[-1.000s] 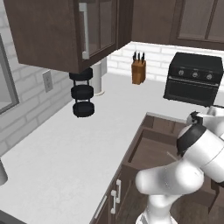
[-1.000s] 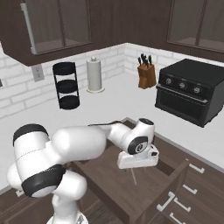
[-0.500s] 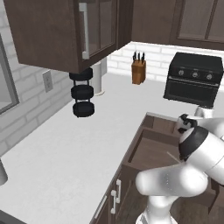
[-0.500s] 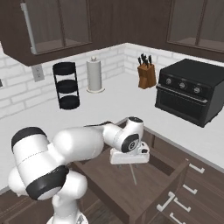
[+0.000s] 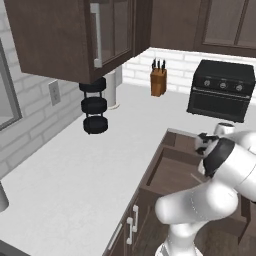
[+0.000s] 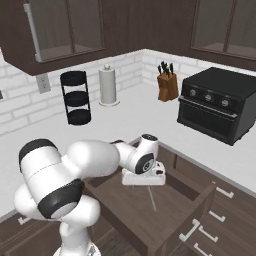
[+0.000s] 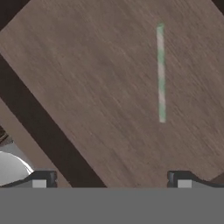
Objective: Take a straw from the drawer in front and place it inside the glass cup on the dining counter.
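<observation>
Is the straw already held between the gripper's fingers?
No, the straw lies flat on the drawer floor, apart from the open gripper.

From the left base view my own arm covers the right part of the open drawer [image 5: 172, 175], so I can't see its floor there. From the right base view the hand hides the far end of the straw [image 6: 151, 198]; just a thin line shows below it. In the hand view the fingers [image 7: 40, 179] are cut off at the bottom, only their tips showing. The upper cabinet [image 5: 65, 35] runs off the top edge in the left base view.
</observation>
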Tool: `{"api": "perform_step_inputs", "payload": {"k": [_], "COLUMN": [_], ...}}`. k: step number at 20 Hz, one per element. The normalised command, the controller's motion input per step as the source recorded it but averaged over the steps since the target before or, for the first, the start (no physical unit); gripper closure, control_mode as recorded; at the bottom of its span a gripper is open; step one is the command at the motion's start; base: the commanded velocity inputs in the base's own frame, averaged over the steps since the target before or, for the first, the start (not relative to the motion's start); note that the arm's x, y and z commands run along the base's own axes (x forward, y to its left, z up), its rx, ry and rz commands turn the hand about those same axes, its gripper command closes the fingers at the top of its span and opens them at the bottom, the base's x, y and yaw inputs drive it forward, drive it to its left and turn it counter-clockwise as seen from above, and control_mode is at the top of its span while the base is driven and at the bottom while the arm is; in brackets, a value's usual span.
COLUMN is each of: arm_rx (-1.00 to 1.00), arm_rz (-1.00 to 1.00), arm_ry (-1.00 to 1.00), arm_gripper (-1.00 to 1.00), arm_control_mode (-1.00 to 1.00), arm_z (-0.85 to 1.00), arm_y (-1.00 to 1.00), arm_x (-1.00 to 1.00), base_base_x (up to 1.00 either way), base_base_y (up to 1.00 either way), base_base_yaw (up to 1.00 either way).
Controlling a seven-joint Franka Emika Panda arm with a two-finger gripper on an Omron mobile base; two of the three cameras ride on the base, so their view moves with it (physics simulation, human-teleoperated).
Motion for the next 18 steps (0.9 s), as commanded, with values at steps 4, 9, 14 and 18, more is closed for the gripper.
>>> {"api": "perform_step_inputs", "payload": {"k": [4,9,14,18], "arm_rx": [-0.04,-0.05,-0.02,0.0], "arm_rz": [-0.04,-0.02,-0.04,-0.02], "arm_ry": [0.0,0.0,0.0,0.0], "arm_gripper": [-1.0,-1.0,-1.0,-1.0], "arm_control_mode": [-1.0,-1.0,-1.0,-1.0], "arm_z": [-0.23,-0.3,-0.24,-0.02], "arm_y": [0.0,0.0,0.0,-0.09], "arm_x": [0.3,0.26,0.17,0.0], "base_base_x": [0.0,0.0,0.0,0.0], "base_base_y": [0.0,0.0,0.0,0.0], "base_base_yaw": [0.0,0.0,0.0,0.0]}}
